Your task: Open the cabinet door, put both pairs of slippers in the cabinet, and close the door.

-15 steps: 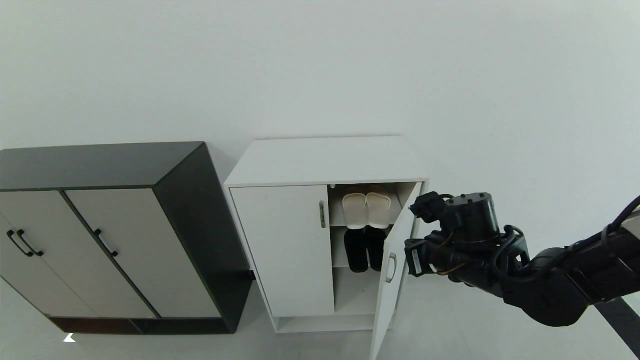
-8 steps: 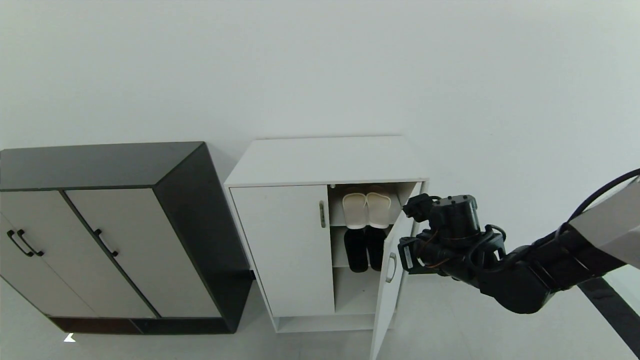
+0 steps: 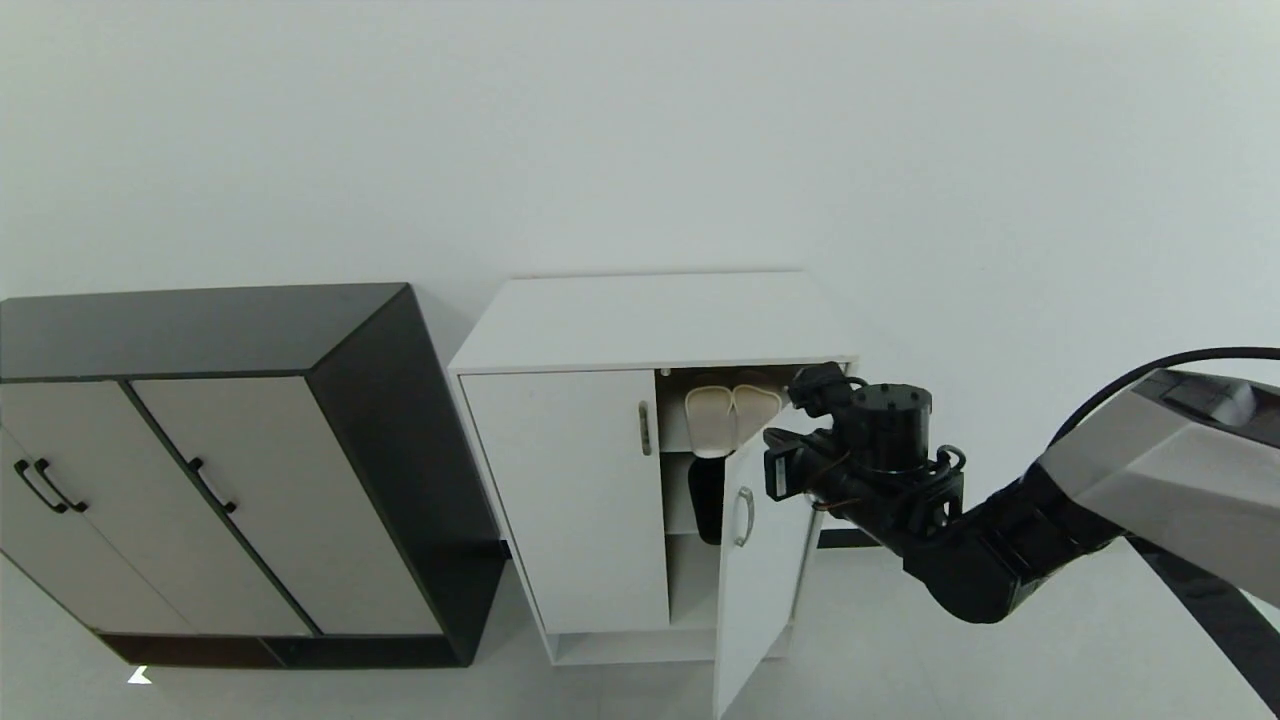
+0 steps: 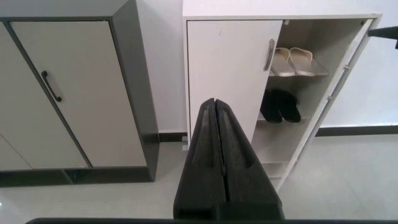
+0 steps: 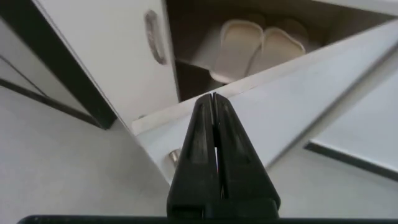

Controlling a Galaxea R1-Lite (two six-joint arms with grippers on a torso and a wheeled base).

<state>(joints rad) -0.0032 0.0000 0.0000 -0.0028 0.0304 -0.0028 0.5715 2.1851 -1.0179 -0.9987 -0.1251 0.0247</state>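
Jaws pressed together on my left gripper [image 4: 215,102] and right gripper [image 5: 214,98]. The right one is at the door [image 3: 760,545], which has swung toward 9 o'clock, half covering the slippers [image 3: 732,415] shelved in the cabinet [image 3: 650,320]. I judge closing only partly done.

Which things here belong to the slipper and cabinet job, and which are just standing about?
Part of the job: small white two-door cabinet; its half-open right door; cream slippers on the top shelf; black slippers on the shelf below; shut right end effector at that door.
Just standing about: large black cabinet with grey doors, left of the white one.
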